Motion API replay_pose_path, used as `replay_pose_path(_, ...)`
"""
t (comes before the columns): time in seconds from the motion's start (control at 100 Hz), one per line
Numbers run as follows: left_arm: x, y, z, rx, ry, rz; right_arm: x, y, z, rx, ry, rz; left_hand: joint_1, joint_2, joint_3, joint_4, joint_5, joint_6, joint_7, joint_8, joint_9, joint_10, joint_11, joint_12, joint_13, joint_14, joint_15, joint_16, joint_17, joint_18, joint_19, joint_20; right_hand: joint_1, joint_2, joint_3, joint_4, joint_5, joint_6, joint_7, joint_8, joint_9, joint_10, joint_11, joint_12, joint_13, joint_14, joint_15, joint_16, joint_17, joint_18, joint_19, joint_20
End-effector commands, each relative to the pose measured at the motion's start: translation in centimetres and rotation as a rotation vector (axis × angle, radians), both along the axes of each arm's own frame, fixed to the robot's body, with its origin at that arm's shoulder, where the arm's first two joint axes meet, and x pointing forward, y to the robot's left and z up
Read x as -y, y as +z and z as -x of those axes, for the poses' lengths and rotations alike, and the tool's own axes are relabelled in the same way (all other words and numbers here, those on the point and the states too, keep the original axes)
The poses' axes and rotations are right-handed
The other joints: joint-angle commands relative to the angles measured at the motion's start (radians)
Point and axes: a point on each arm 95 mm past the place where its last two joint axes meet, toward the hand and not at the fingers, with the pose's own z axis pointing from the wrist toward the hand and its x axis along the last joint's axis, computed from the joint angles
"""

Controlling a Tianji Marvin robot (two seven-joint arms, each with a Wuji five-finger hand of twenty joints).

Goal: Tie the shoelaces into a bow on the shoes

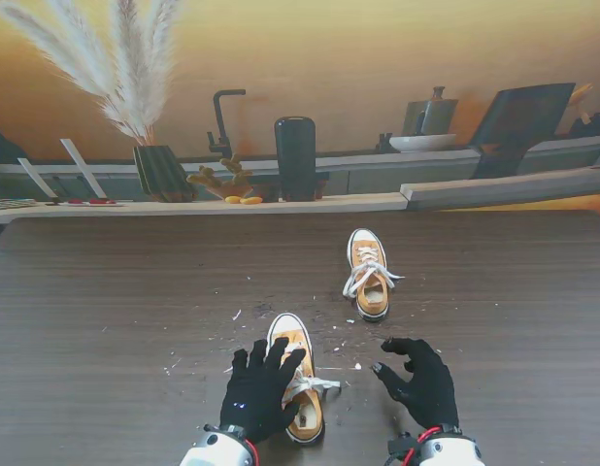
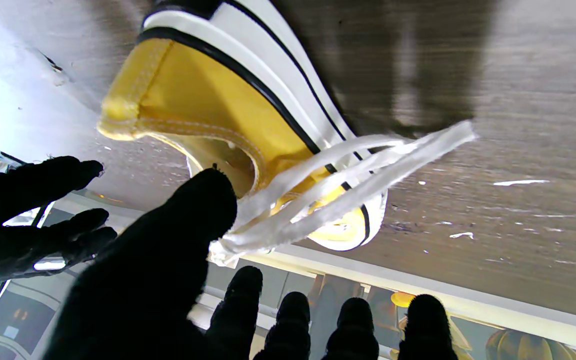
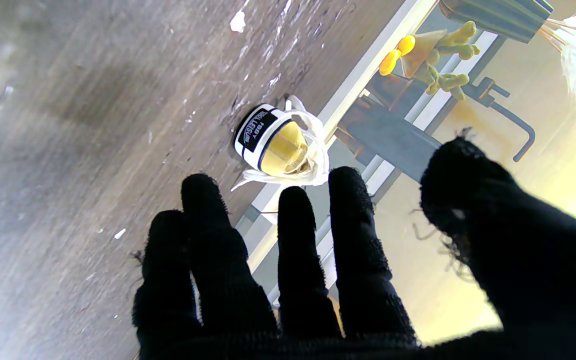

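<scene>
Stand view first: the left hand (image 1: 256, 388) lies spread over the near shoe (image 1: 298, 374), thumb pressing its white laces (image 1: 315, 385), though I can't tell whether it truly pinches them. That shoe's long axis runs six to twelve o'clock, laces trailing toward three. The right hand (image 1: 421, 381) hovers at three o'clock of it, fingers loose, holding nothing, apart from the laces. The far shoe (image 1: 368, 274) sits at one o'clock, already bowed. White flecks (image 1: 237, 315) litter the table (image 1: 106, 311); nothing blocks the reach.

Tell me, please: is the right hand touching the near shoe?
Apart. The stand view shows bare table between the right hand and the near shoe; only the left hand lies over that shoe.
</scene>
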Motion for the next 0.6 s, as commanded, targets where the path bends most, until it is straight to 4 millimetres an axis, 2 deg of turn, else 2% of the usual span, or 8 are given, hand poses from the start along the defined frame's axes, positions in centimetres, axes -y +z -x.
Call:
replay_pose_path(0.0,0.2,-0.3,-0.1,-0.011,0.002,-0.008,0.0,0.1,0.2,-0.009,0.017,-0.013,-0.006,0.013,-0.021,-0.013,-0.021,-0.026,-0.016,0.006,-0.025,0.006,-0.024,-0.01,-0.004,-0.004,-0.006,-0.024,0.001,0.014,-0.018,0.016,0.001,0.019,0.022,0.031,-0.003,-0.004,-0.017,-0.013,0.003,0.007,-0.015,-0.014,-0.002,0.039,-0.006,-0.021,-0.006,-0.049,-0.004,-0.007)
replay_pose_path(0.18,0.8,-0.9,-0.7,-0.011,0.001,-0.047,0.3,0.1,0.2,-0.011,0.01,-0.024,0.005,0.015,-0.018,-0.006,-0.025,-0.06,-0.004,0.015,-0.027,0.008,-0.028,-0.009,0.004,0.001,-0.003,-0.019,0.013,0.018,-0.013,0.019,0.004,0.023,0.028,0.033,0.011,-0.004,-0.021,-0.014,0.011,0.01,-0.018,-0.015,0.002,0.042,0.0,-0.015,0.0,-0.046,-0.002,-0.004)
replay_pose_path(0.43,1.7,-1.9,-2.2,-0.003,-0.007,-0.082,0.6,0.3,0.4,-0.007,0.004,-0.039,0.032,0.04,-0.006,0.001,-0.046,-0.193,0.033,0.037,-0.025,0.002,-0.025,-0.003,0.019,0.003,0.004,-0.006,0.032,0.001,0.001,0.032,0.001,0.023,0.035,0.034,0.027,-0.008,-0.025,-0.011,0.02,0.009,-0.021,-0.015,0.009,0.043,0.009,-0.004,0.023,-0.04,0.011,0.003)
replay_pose_path(0.59,2.2,-2.7,-3.3,-0.014,0.001,-0.099,0.9,0.4,0.4,-0.009,-0.002,-0.049,0.079,0.052,0.031,0.008,-0.028,-0.207,0.078,0.054,-0.013,-0.017,-0.001,0.007,0.046,0.002,0.015,0.012,0.063,-0.007,0.027,0.053,0.0,0.022,0.039,0.033,0.038,-0.01,-0.027,-0.009,0.031,0.012,-0.022,-0.015,0.015,0.043,0.018,0.01,0.035,-0.034,0.021,0.007)
